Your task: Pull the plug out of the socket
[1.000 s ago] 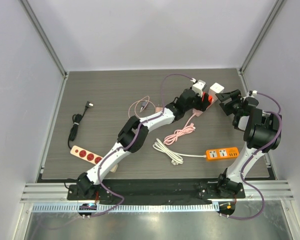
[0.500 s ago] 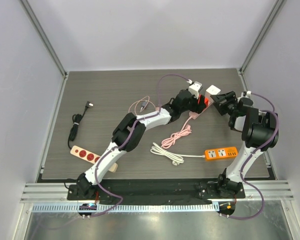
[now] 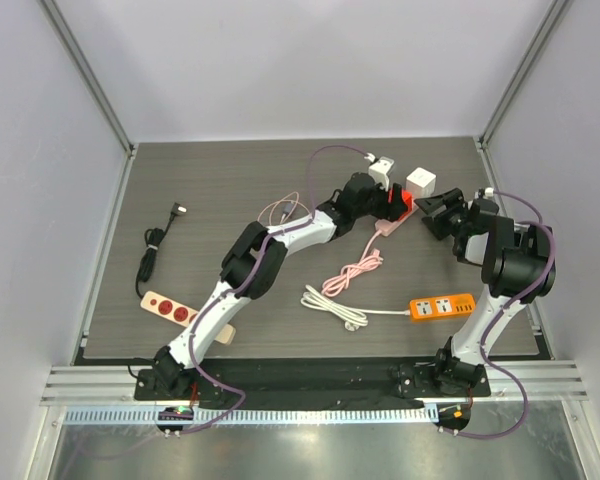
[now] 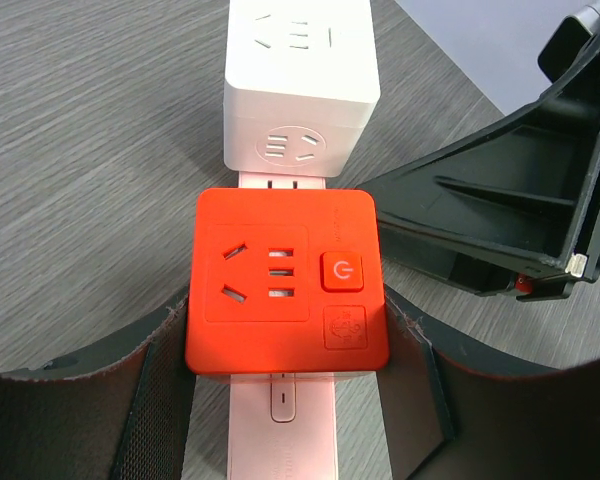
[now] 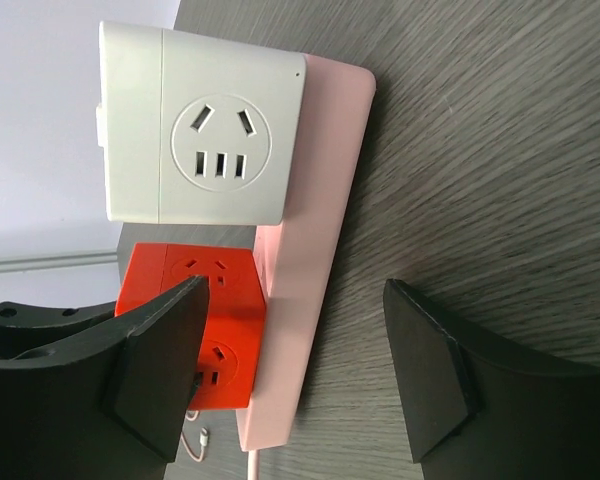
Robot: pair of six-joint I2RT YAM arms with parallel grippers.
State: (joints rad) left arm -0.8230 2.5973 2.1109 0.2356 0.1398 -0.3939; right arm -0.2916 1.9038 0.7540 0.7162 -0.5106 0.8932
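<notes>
**A:** Where's the plug?

**B:** The white cube plug (image 5: 215, 140) is seated on one end of the pink strip (image 5: 315, 250). Next to it on the strip is the orange cube (image 4: 285, 285), pinched by the left gripper's (image 4: 285, 332) jaws (bracing, I'd judge).

**A:** And the right gripper (image 5: 298, 290)?

**B:** Its jaws are spread just short of the strip, holding nothing. This looks like the approach step. Next it should straddle the pink strip beside the cubes and close.

Left claw (image 3: 396, 206) at the red cube (image 3: 405, 203); right claw (image 3: 433, 213) near the white cube (image 3: 421, 182).
</notes>
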